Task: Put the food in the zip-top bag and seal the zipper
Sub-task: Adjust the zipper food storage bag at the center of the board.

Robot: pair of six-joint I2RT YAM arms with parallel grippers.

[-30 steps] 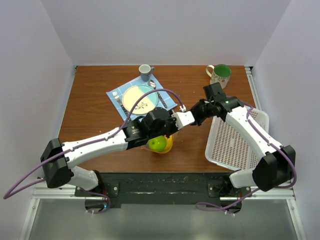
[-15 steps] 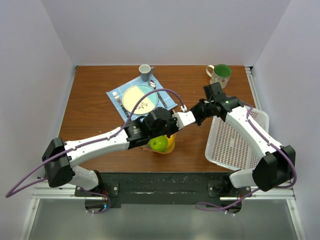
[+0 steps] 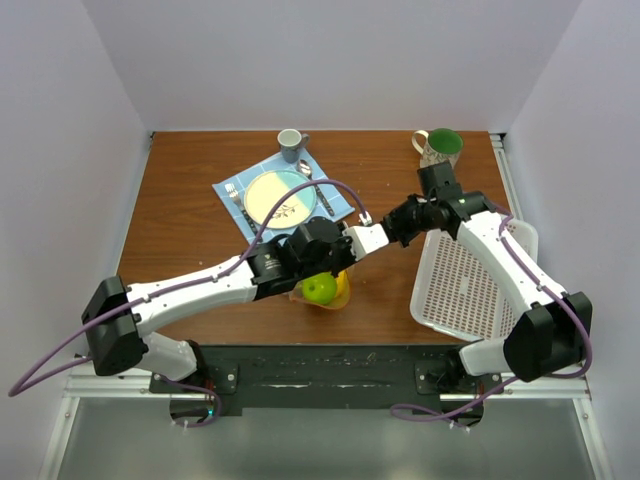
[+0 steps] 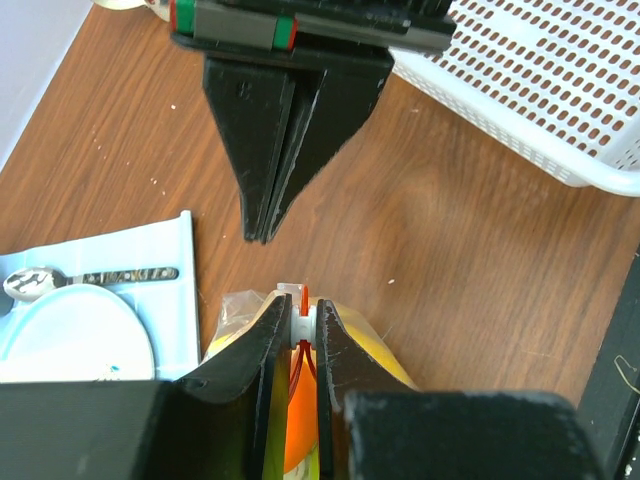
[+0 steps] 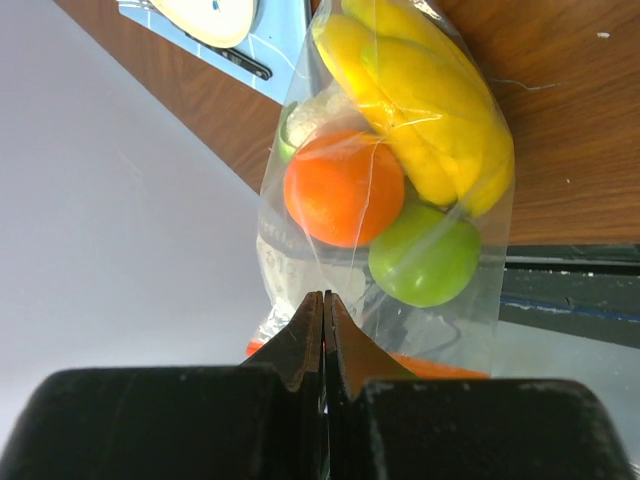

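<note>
Left wrist view: left pincer [image 4: 303, 312] clamps the zipper [image 4: 305, 294] of the zip-top bag [image 5: 470, 290]; right pincer [image 4: 262, 232] sits pressed together just beyond.

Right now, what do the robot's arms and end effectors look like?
The left arm and right arm have white links with black joints, and a purple cable runs along each. The left end effector and right end effector have black, tapering wedge-shaped fingers; the right carries red and green marks at its base.

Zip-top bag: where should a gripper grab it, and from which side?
The thin, flat zipper strip, edge-on from the mouth end, like the left gripper does. Elsewhere the banana, orange and apple bulge, probably too fat to pinch.
</note>
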